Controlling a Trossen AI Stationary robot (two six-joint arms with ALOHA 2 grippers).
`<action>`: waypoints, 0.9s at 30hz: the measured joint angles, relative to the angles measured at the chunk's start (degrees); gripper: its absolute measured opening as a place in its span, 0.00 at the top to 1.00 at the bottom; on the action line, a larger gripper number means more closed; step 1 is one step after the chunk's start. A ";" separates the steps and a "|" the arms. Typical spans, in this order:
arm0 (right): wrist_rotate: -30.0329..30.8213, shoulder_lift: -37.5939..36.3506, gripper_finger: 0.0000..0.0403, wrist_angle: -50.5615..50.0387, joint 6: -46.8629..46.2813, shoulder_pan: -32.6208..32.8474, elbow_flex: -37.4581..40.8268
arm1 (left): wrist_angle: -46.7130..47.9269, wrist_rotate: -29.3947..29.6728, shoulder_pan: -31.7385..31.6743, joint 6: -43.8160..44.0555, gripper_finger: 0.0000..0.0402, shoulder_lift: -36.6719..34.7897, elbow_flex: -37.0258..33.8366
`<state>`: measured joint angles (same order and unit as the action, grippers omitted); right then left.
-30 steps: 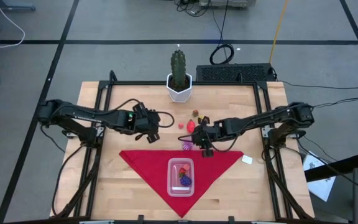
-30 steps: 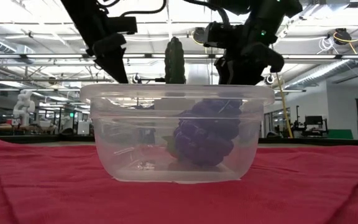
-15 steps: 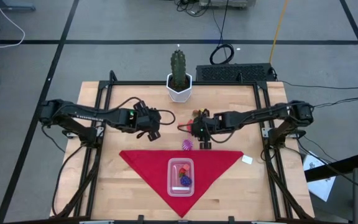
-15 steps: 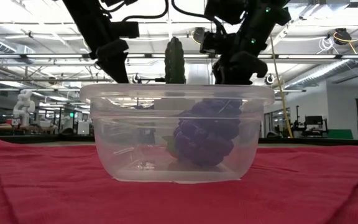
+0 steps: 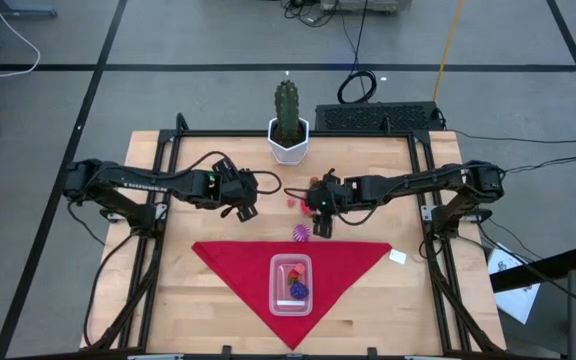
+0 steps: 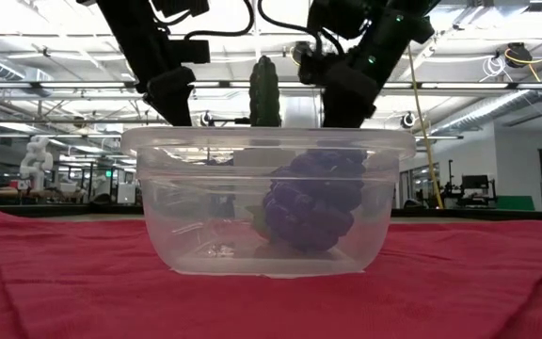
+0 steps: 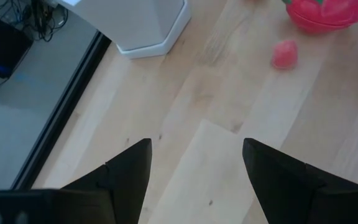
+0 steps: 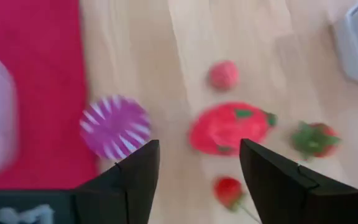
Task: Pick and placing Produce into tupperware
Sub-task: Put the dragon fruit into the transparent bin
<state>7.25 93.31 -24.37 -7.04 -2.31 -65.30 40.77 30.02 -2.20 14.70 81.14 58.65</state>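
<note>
The clear tupperware [image 5: 291, 284] sits on the red cloth [image 5: 230, 262] and holds a dark purple grape bunch [image 6: 313, 202] and a red piece [image 5: 290, 271]. Loose produce lies on the wood beyond the cloth: a purple-white striped piece [image 8: 115, 126], a large red piece [image 8: 229, 127], a small pink piece [image 8: 224, 74] and two small red pieces [image 8: 316, 138]. My right gripper [image 8: 199, 146] hovers open above the striped and large red pieces, touching nothing. My left gripper [image 7: 196, 146] hangs open and empty over bare wood to their left [image 5: 246, 207].
A green cactus in a white pot [image 5: 288, 130] stands at the table's far edge, just behind the loose produce. A small white tag [image 5: 397, 257] lies right of the cloth. Bare wood lies on the table's left and right sides.
My right gripper has moved from over the cloth's far edge toward the table's far edge and a little left, coming over the loose produce. The produce and the tupperware have stayed in place.
</note>
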 joint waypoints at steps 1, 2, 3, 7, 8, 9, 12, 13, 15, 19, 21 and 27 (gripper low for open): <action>-1.23 0.02 0.45 1.55 -2.74 0.00 0.00 | 0.00 0.02 -0.06 0.00 0.36 0.00 0.00; -2.72 0.03 0.44 3.22 -5.58 0.00 0.00 | 0.00 0.00 -0.04 0.00 0.36 0.00 0.00; -4.39 0.03 0.43 4.90 -8.49 0.00 0.00 | 0.02 0.00 -0.04 0.00 0.36 0.00 0.00; -6.79 0.03 0.43 7.94 -16.15 0.04 -0.09 | 0.19 0.02 -0.04 0.02 0.36 0.00 0.00; -6.83 0.03 0.44 7.44 -17.37 -0.04 -0.09 | 0.24 0.02 -0.04 0.02 0.36 0.00 0.00; -6.91 0.03 0.44 6.96 -18.63 -0.30 -0.09 | 0.24 0.02 -0.04 0.01 0.36 0.00 0.00; -7.46 0.05 0.46 5.91 -22.37 -1.19 -0.10 | 0.60 0.06 -0.04 -0.79 0.36 0.00 0.00; -7.51 0.05 0.47 5.76 -23.26 -1.51 -0.09 | 1.08 0.13 -0.04 -1.05 0.36 0.00 0.00; -7.53 0.05 0.47 5.77 -24.29 -1.94 -0.09 | 2.16 1.01 -0.03 -1.00 0.36 0.00 0.00; -7.59 0.05 0.48 8.21 -24.90 -2.60 -0.09 | 4.57 2.74 -0.04 -0.47 0.36 -0.04 0.00; -7.57 0.05 0.48 9.82 -22.92 -2.62 -0.09 | 5.48 3.04 -0.04 -0.06 0.36 -0.07 0.00; -7.61 0.05 0.48 17.59 -23.31 -1.36 -0.09 | 6.10 3.06 -0.04 0.61 0.36 -0.07 0.00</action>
<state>-0.35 93.36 -6.78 -30.34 -3.67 -65.39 46.87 33.08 -2.24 15.31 81.08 58.65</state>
